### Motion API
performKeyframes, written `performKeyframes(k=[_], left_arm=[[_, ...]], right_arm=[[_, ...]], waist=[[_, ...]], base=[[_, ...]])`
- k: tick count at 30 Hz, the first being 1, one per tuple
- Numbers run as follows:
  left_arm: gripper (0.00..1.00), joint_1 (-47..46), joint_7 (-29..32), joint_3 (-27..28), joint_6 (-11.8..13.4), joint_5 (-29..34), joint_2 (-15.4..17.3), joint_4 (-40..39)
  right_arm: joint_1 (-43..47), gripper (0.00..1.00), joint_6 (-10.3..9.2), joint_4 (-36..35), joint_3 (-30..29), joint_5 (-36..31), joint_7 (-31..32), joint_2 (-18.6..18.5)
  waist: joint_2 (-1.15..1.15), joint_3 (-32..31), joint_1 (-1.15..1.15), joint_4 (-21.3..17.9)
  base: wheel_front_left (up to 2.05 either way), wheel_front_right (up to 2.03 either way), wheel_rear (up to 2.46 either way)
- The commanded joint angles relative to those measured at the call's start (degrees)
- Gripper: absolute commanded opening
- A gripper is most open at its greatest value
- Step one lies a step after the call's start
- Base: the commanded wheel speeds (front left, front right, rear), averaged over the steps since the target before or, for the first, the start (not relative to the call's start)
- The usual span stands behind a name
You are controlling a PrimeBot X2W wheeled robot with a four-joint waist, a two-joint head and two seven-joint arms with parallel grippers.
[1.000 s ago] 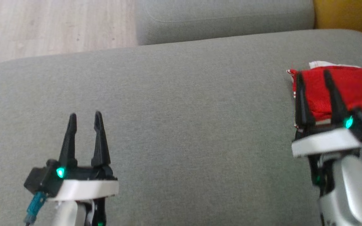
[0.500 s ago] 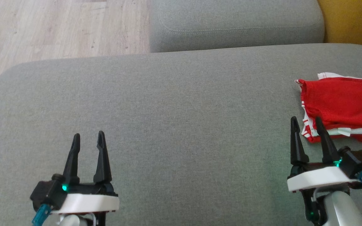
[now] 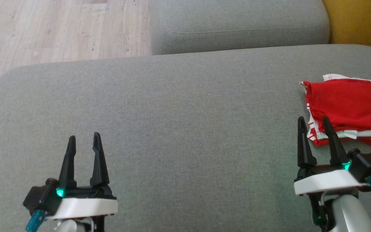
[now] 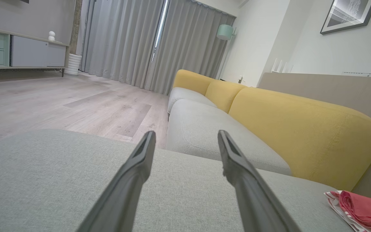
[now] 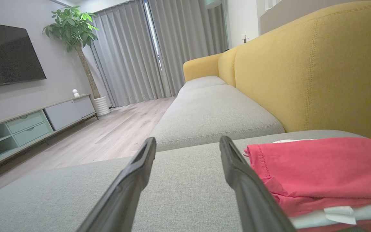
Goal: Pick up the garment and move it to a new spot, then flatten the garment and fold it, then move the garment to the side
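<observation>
The garment (image 3: 349,103) is bright red, with white edging and thin red-and-white stripes along its lower folds. The sofa seat (image 3: 185,106) is a plain mid-grey weave, and the sofa back (image 5: 317,64) is mustard yellow. The floor (image 3: 60,29) is pale, washed-beige wood grain. The left claw (image 3: 84,135) and right claw (image 3: 313,118) are black, each on a white collar (image 3: 82,206) with a small green light (image 3: 60,192) and a turquoise plug (image 3: 34,221). The curtains (image 4: 140,42) are grey, the lampshade (image 4: 225,31) mint green, the television (image 5: 8,54) black and the plant (image 5: 69,25) leafy green. The low cabinet (image 5: 34,124) is pale grey with mint drawers.
</observation>
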Motion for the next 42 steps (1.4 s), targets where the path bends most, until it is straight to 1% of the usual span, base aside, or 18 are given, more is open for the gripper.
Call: performKeyframes(k=[1, 10, 11, 15, 42], left_arm=[[1.00, -0.88, -0.29, 2.08, -0.18, -0.24, 0.23, -1.78], [1.00, -0.77, -0.29, 3.05, 0.57, -1.37, 0.23, -2.43], [0.00, 0.22, 0.00, 0.49, 0.43, -1.46, -0.02, -0.11], [0.00, 1.92, 0.14, 0.07, 0.40, -1.68, -0.11, 3.48], [0.00, 0.29, 4.63, 2.59, -0.09, -16.76, 0.04, 4.23]], right_arm=[[-1.69, 1.00, -0.05, -2.21, 1.55, 0.37, -0.62, -0.23], [-1.88, 1.00, -0.05, -1.78, 2.22, 1.35, -0.62, -0.23], [0.02, 0.00, 0.00, 0.23, 0.60, 1.07, 0.01, 0.02], [1.54, 0.00, 0.00, 3.60, 0.62, 1.29, 0.14, 0.09], [0.81, 0.00, -0.01, 2.87, -0.73, 18.54, 4.24, -0.34]], waist=[[0.00, -0.02, 0.00, -0.14], [0.00, 0.01, 0.00, -0.54], [0.00, 0.00, 0.00, -0.55], [0.00, 0.00, 0.00, -0.57], [0.00, -0.04, 0.00, -0.68]], base=[[0.00, 0.00, 0.00], [0.00, 0.00, 0.00], [0.00, 0.00, 0.00], [0.00, 0.00, 0.00], [0.00, 0.00, 0.00]])
